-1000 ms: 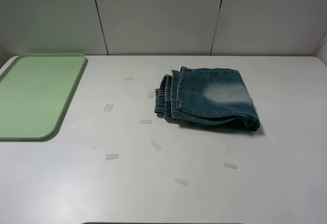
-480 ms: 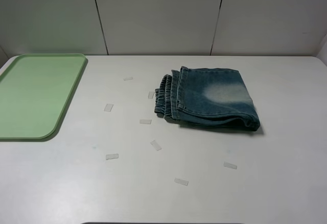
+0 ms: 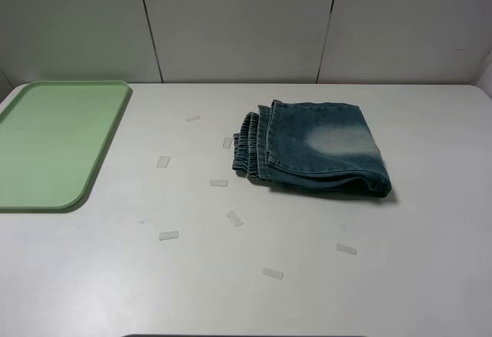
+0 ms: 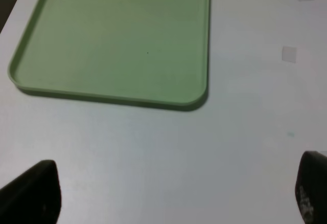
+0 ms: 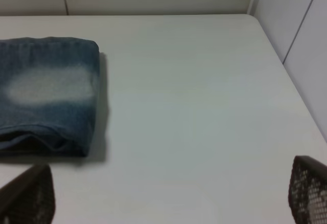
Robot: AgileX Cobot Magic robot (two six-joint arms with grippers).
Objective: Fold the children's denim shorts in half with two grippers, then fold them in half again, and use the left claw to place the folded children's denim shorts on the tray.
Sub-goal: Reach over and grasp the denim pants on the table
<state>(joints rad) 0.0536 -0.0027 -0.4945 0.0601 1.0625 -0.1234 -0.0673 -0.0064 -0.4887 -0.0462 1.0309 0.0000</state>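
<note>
The children's denim shorts [image 3: 319, 148] lie folded into a compact rectangle on the white table, right of centre, with the gathered waistband on the left and a pale bleached patch on top. The pale green tray [image 3: 54, 141] lies bare at the far left. Neither arm shows in the exterior high view. In the left wrist view my left gripper [image 4: 171, 193] is open and empty over bare table, close to the tray [image 4: 117, 40]. In the right wrist view my right gripper [image 5: 168, 193] is open and empty, with the shorts [image 5: 48, 98] beside it and apart from it.
Several small clear tape strips [image 3: 234, 218] lie scattered on the table between the tray and the shorts. The table's right edge [image 5: 286, 70] meets a white wall panel. Grey wall panels stand behind the table.
</note>
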